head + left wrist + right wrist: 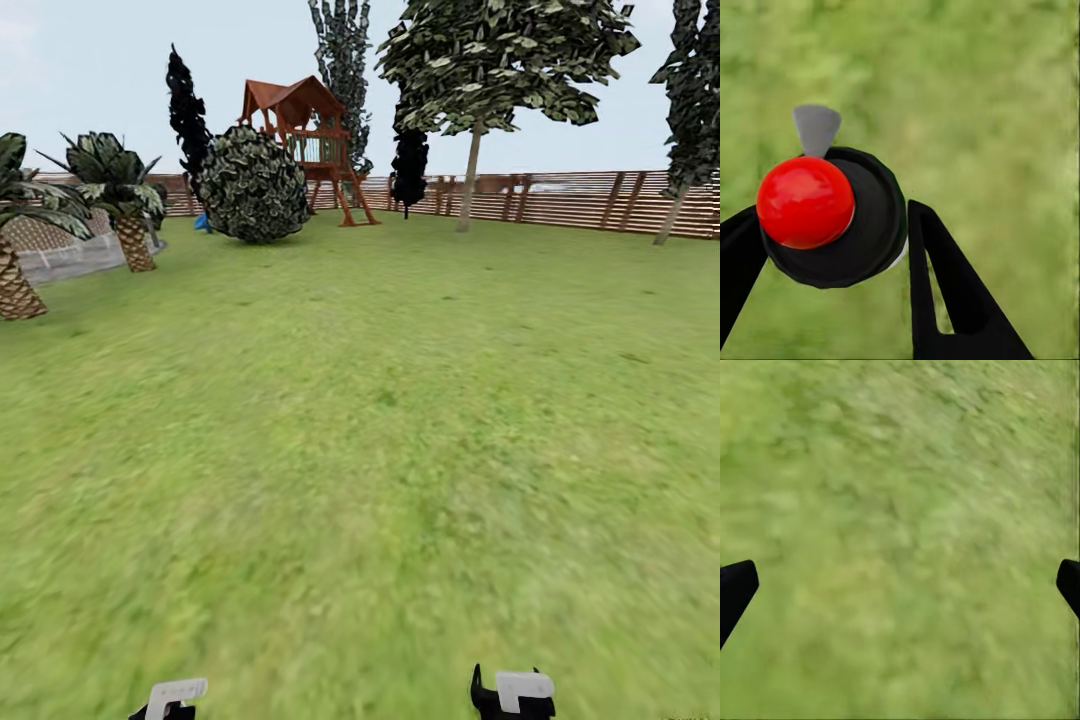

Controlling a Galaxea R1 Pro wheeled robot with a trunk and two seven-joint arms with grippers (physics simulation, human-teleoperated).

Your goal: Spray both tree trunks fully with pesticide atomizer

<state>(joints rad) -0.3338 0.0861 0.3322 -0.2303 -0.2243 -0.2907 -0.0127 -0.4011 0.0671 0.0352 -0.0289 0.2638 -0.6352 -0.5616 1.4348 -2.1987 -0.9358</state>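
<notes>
Left gripper (832, 247) clamps the atomizer (832, 217); right gripper (900, 585) spread, empty; nearest target trunk (468, 180) far ahead, slightly right.

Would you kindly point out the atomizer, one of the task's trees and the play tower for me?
Atomizer (805, 201): left wrist view, on its red cap.
Tree (469, 182): head view, on its pale trunk by the fence.
Play tower (300, 105): head view, on its brown roof.

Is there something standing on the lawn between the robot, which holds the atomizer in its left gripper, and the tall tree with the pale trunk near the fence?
Nothing visible does: open lawn runs to the tree trunk.
</notes>
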